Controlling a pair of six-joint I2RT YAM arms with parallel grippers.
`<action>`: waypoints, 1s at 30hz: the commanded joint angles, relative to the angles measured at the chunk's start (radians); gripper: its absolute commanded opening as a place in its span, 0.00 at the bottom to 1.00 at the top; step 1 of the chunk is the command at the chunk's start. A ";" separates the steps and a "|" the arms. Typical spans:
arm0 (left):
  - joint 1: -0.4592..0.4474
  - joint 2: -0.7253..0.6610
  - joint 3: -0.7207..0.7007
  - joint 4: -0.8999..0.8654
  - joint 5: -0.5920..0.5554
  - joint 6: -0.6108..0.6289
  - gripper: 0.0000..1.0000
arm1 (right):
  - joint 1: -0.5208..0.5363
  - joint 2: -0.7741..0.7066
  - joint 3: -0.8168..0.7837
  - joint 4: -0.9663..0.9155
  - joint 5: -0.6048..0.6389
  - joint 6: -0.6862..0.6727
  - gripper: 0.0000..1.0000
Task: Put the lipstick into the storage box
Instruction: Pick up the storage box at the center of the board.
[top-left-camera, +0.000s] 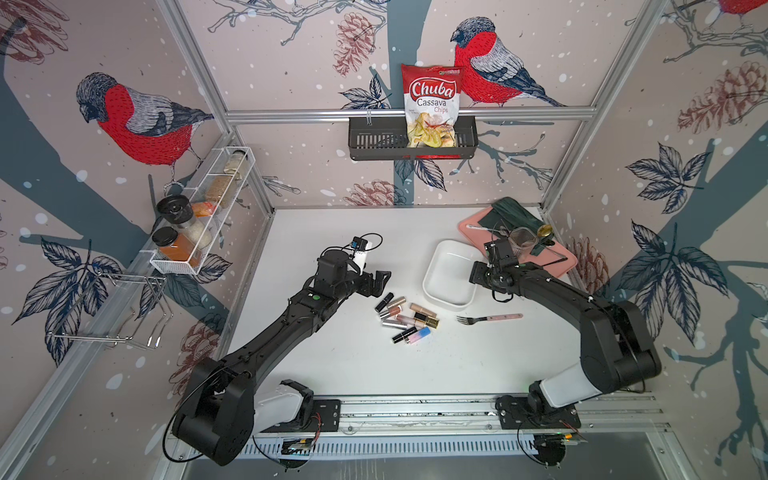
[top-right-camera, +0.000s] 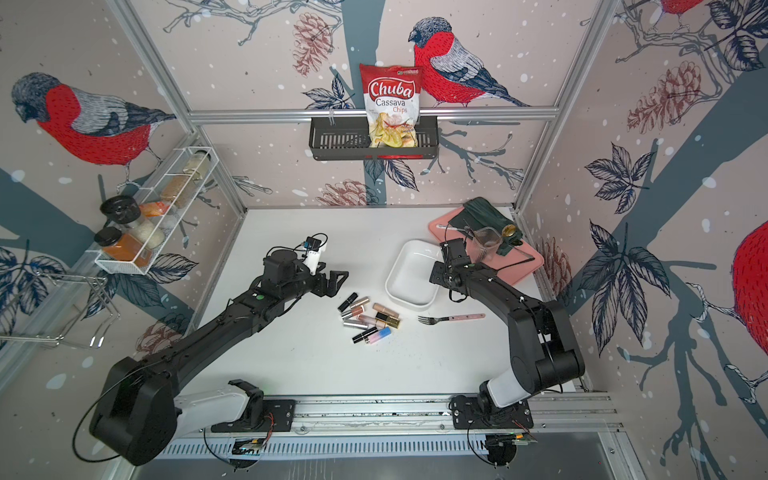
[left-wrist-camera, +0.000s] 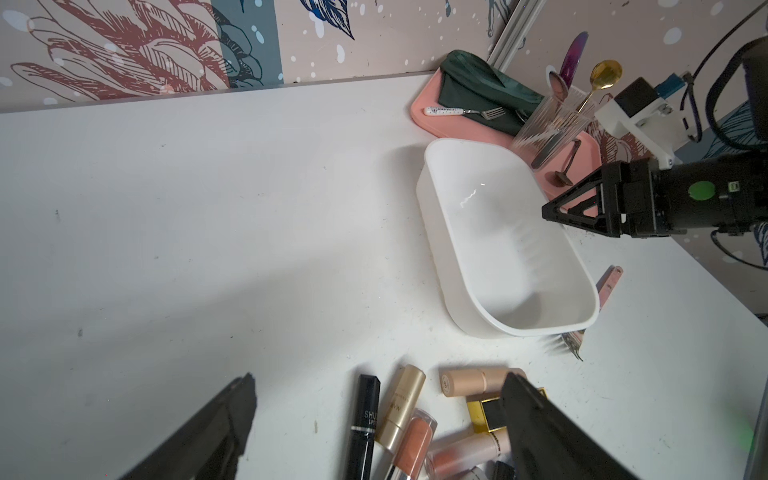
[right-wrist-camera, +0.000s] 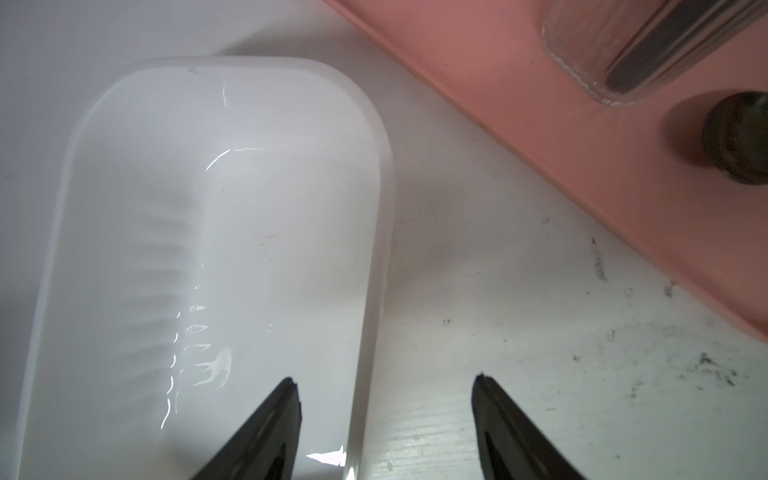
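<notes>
Overhead, on the white table (top-left-camera: 332, 353) between the two arms: lipsticks (top-left-camera: 407, 318) heaped loose, just beside the near end of the storage box (top-left-camera: 446, 272) and outside it. Poised at the heap's edge, the left gripper (left-wrist-camera: 378, 380), fingers spread wide, holding nothing. At the box wall nearest the pink tray (top-left-camera: 559, 259), the right gripper (right-wrist-camera: 384, 380), parted, one finger inside the tub, one outside, clear of the wall. Near the heap, a pink-handled fork (top-left-camera: 490, 318).
</notes>
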 joint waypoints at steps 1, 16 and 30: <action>-0.016 -0.016 0.000 -0.020 -0.048 0.025 0.96 | -0.015 0.025 0.020 0.027 -0.032 -0.020 0.62; -0.025 0.007 0.007 -0.025 -0.053 0.029 0.96 | -0.027 0.110 0.065 0.038 -0.049 -0.041 0.36; -0.027 0.003 0.012 -0.026 -0.049 0.026 0.96 | -0.034 0.172 0.140 0.019 -0.009 -0.060 0.13</action>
